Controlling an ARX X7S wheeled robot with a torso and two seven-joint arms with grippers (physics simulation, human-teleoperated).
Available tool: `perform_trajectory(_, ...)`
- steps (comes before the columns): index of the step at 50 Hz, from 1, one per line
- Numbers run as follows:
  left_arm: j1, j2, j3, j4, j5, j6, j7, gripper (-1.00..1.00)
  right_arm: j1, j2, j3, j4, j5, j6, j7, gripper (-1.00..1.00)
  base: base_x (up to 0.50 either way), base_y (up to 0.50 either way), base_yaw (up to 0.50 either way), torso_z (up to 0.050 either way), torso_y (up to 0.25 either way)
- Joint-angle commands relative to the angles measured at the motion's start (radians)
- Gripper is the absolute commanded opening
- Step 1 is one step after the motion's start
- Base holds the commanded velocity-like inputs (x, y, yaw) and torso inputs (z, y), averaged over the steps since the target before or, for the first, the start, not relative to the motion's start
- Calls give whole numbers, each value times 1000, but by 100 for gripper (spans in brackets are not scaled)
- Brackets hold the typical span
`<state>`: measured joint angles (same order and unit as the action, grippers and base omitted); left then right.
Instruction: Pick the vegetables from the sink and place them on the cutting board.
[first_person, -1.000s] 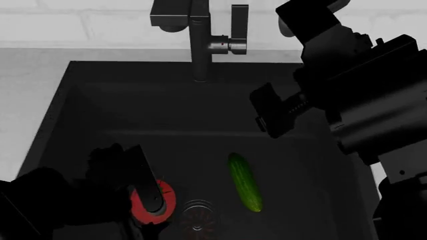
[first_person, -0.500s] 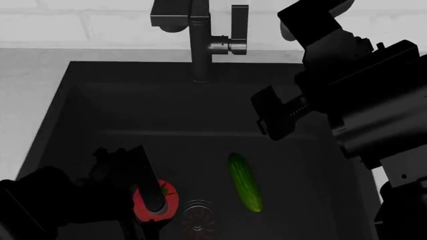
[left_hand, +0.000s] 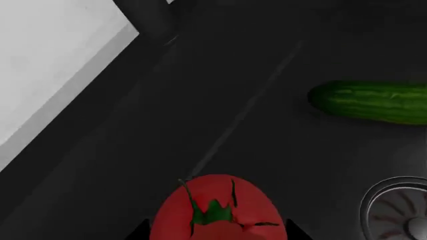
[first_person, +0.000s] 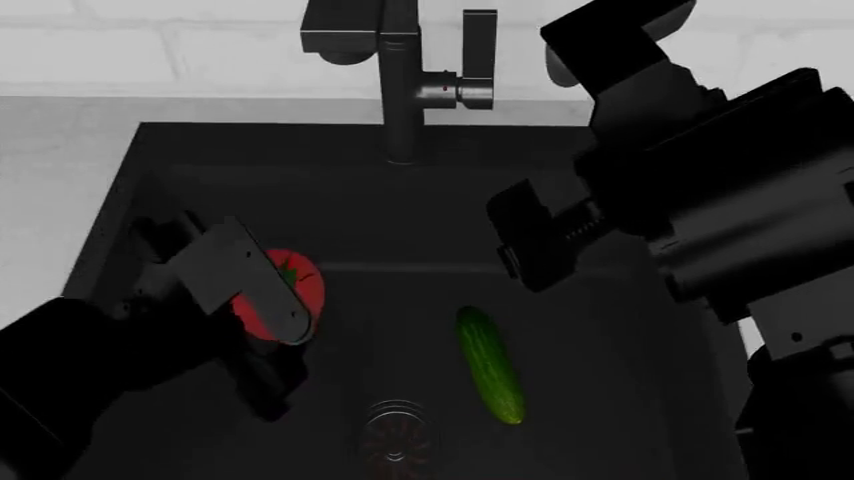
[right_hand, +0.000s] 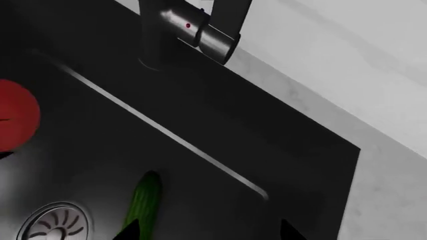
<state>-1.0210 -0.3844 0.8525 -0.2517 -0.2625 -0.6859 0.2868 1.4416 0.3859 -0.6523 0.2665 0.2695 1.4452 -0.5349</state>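
Setting: black sink (first_person: 174, 200) set in a pale counter under a white brick wall, dark faucet (first_person: 398, 80) at the back edge; no cutting board shows in any view.
My left pincer (first_person: 274, 300): clamped on the tomato (first_person: 284, 288), which hangs above the basin floor; the wrist view shows the fruit pinched low between my two fingers.
My right pincer (first_person: 534, 240): hovering over the sink's right half, holding nothing; its two tips look spread, so I judge it open.
Cucumber (first_person: 490, 363): lying flat on the basin floor, just beside the drain (first_person: 396, 432).
Risk, slip: my hold sits on a round, smooth skin, so a quick swing could let the tomato roll out and drop back in.
Risk, knock: the near sink wall and faucet are close to my lift path; a low exit could clip them.
Risk, blind placing: I cannot see the board yet.
Count: one tomato, one cucumber, one drain, one faucet, two pincers.
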Motion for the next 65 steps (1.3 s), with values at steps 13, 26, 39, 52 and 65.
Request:
perform_trajectory(13,13,32,-193,62,47,25,-236,-100,47,-129,-53,156,57,71,-94,100,32,0,4,0,0)
perform_trajectory(26,8,29,-216,81,94,44,-331,-100,40,-187,-42,327,31,-54,-66,100,32,0,4,0,0)
perform_trajectory(39,27,12,-229,131,85,23,-344,-100,57,-293,-86,648,-6,-238,-88,100,33,0,2,0,0)
perform_trajectory(52,42,7,-215,137,90,46,-342,-100,0,-329,-106,754,-8,-309,-88,100,33,0,1,0,0)
perform_trajectory(65,42,7,-216,161,81,37,-339,-100,-60,-335,-102,789,5,-364,-71,100,34,0,3,0,0)
